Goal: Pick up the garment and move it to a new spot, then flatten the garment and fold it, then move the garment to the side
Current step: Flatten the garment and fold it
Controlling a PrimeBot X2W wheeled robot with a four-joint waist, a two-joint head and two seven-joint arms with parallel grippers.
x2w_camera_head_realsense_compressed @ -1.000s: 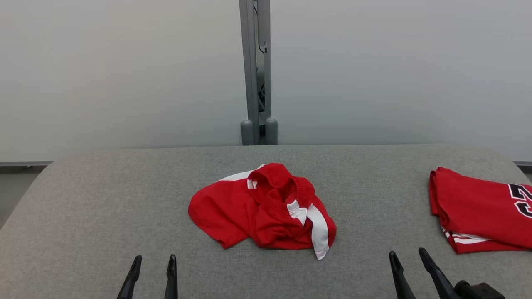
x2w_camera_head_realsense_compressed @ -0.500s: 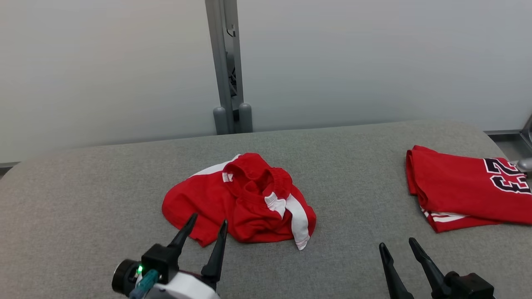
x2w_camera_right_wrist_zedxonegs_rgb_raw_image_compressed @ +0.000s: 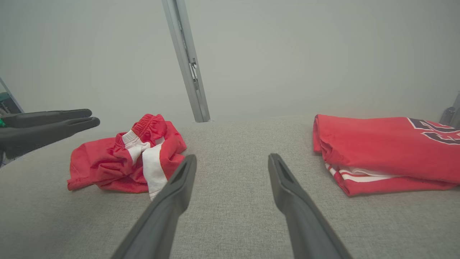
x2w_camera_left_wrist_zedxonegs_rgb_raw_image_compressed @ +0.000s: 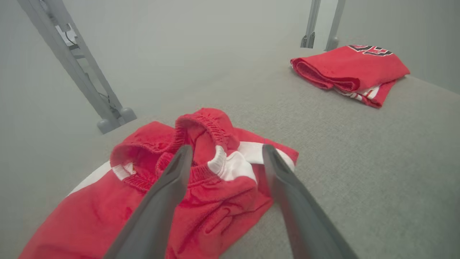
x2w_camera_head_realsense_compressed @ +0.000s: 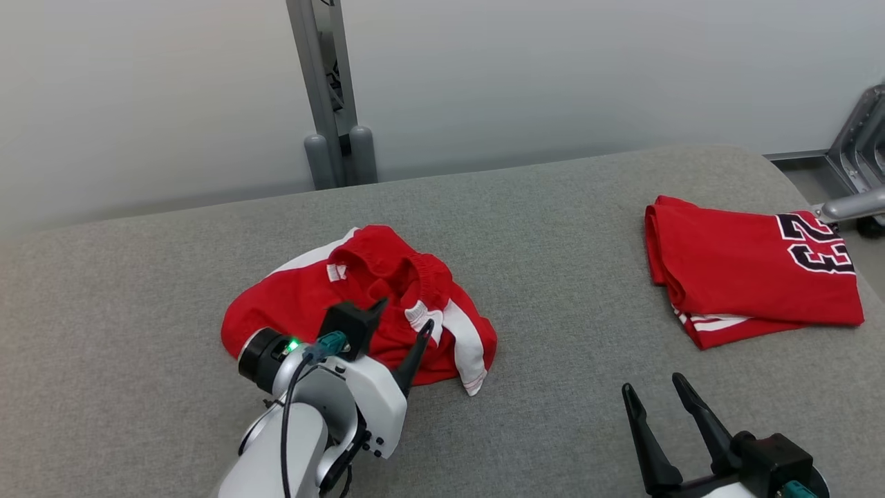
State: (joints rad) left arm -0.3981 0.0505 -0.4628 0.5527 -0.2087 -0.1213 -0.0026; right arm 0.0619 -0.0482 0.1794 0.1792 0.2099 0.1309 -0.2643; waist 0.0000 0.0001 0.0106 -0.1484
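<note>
The garment (x2w_camera_head_realsense_compressed: pixel 747 270), a red shirt with a black "23", lies folded at the right end of the grey table (x2w_camera_head_realsense_compressed: pixel 567 228); it also appears in the wrist views (x2w_camera_left_wrist_zedxonegs_rgb_raw_image_compressed: pixel 348 68) (x2w_camera_right_wrist_zedxonegs_rgb_raw_image_compressed: pixel 381 151). In the table's middle lies a crumpled red piece (x2w_camera_head_realsense_compressed: pixel 297 311) (x2w_camera_left_wrist_zedxonegs_rgb_raw_image_compressed: pixel 222 187) (x2w_camera_right_wrist_zedxonegs_rgb_raw_image_compressed: pixel 107 162) with white stripes and an elastic band. My left gripper (x2w_camera_head_realsense_compressed: pixel 404 315) (x2w_camera_left_wrist_zedxonegs_rgb_raw_image_compressed: pixel 226 147) hangs open just above that heap, its fingers straddling the white stripe. From the right wrist view, the left gripper (x2w_camera_right_wrist_zedxonegs_rgb_raw_image_compressed: pixel 90 118) stands clear above the cloth. My right gripper (x2w_camera_head_realsense_compressed: pixel 651 382) (x2w_camera_right_wrist_zedxonegs_rgb_raw_image_compressed: pixel 233 157) is open over bare table at the near right.
A grey metal post (x2w_camera_head_realsense_compressed: pixel 325 90) rises behind the table's far edge against a pale wall. Metal frame parts (x2w_camera_head_realsense_compressed: pixel 857 159) stand past the right end, beside the folded shirt. Bare grey cloth surface lies between the two red pieces.
The head camera has turned, shifting the whole scene leftward. My left arm has reached forward until its open fingers are over the crumpled red piece. The right gripper stays low and open.
</note>
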